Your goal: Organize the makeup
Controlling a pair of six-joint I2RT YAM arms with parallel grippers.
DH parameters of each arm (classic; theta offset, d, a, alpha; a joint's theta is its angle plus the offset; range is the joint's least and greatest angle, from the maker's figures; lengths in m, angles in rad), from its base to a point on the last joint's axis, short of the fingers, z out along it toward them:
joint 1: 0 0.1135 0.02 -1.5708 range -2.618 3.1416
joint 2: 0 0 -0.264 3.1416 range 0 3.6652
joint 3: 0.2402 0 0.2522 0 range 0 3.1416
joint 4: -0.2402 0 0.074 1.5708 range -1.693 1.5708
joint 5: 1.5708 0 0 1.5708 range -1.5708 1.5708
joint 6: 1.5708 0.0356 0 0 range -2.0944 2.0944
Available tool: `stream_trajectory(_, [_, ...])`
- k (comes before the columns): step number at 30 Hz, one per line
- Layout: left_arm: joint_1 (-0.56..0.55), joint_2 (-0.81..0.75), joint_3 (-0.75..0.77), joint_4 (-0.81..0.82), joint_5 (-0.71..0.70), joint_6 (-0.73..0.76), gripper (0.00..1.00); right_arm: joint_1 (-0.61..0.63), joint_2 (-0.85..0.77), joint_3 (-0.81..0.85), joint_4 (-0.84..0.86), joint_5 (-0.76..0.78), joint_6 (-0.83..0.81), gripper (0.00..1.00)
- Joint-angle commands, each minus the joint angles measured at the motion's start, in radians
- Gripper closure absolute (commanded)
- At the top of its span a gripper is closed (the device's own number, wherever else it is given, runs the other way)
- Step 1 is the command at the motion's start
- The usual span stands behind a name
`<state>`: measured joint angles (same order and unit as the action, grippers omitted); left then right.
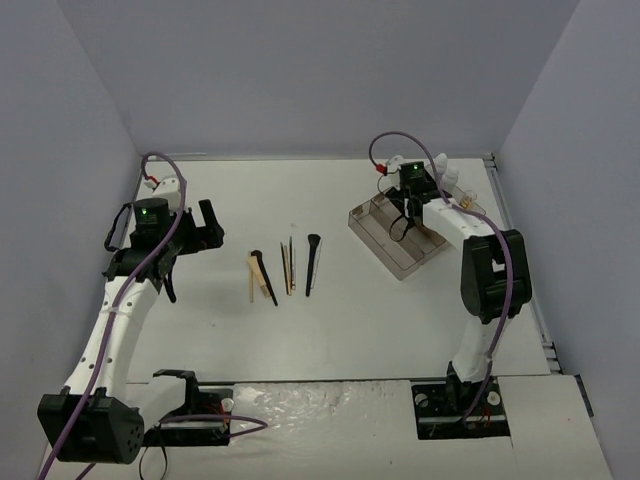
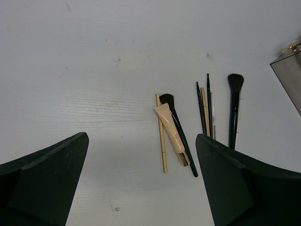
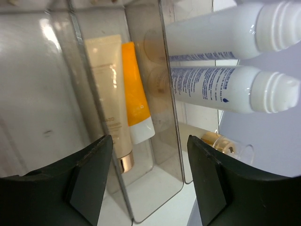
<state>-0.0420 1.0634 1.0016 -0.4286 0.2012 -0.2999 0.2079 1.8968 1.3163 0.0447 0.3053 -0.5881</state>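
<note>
Smoky plastic: the tray (image 1: 390, 252), the landmark here, split into slots.
Tube slot: inside the tray, a cream tube (image 3: 109, 99) with a gold cap and an orange tube (image 3: 135, 92) with a white cap lie side by side.
Bottles: two white bottles (image 3: 211, 80) lie at the tray's edge past a divider; I cannot tell whether they are in its last slot or just outside. An amber vial (image 3: 220, 143) lies near them.
Right arm: the right gripper (image 3: 148, 146) hangs above the tray, jaws spread and empty, both tubes just beyond its fingertips.
Left arm: the left gripper (image 2: 141, 174) is well apart from the tray, jaws wide and empty.
Loose makeup: black brushes (image 1: 312, 262), tan sticks (image 1: 251, 278) and a second cream tube (image 2: 170, 132) lie flat between the tray and the left gripper.
Step in hand: the tube slot looks filled and the right arm appears free.
Next move: probably fetching a brush or stick. These are thin and flat, so they call for a low, narrow pinch, then a carry to a free slot in the tray.
</note>
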Motion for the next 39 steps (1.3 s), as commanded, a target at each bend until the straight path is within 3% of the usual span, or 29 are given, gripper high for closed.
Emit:
stream_trajectory(1, [0.021,-0.015,0.042,0.051,0.020,-0.014,0.03,0.167,-0.209,0.065,0.004,0.102,0.101,0.38])
stream_trajectory(7, [0.022,-0.020,0.034,0.053,0.012,-0.010,0.03,0.396,-0.330,0.022,-0.042,0.071,0.396,0.33])
stream_trajectory(12, [0.022,-0.033,0.033,0.055,-0.007,0.003,0.03,0.630,-0.298,-0.015,-0.028,0.057,0.699,0.34])
stream_trajectory(14, [0.023,-0.045,0.026,0.064,-0.016,0.008,0.03,0.733,-0.236,-0.011,-0.003,0.061,0.783,0.39])
stream_trajectory(18, [0.023,-0.065,0.013,0.076,-0.035,0.007,0.03,0.825,-0.125,0.037,0.040,0.054,0.884,0.49])
stream_trajectory(22, [0.024,-0.068,0.011,0.079,-0.049,0.005,0.03,0.881,-0.005,0.104,0.050,0.058,0.918,0.57])
stream_trajectory(28, [0.025,-0.071,0.012,0.079,-0.056,0.003,0.03,0.897,0.127,0.176,0.065,0.039,0.934,0.58])
stream_trajectory(39, [0.024,-0.067,0.012,0.075,-0.059,0.002,0.03,0.898,0.244,0.262,0.070,0.013,0.932,0.63])
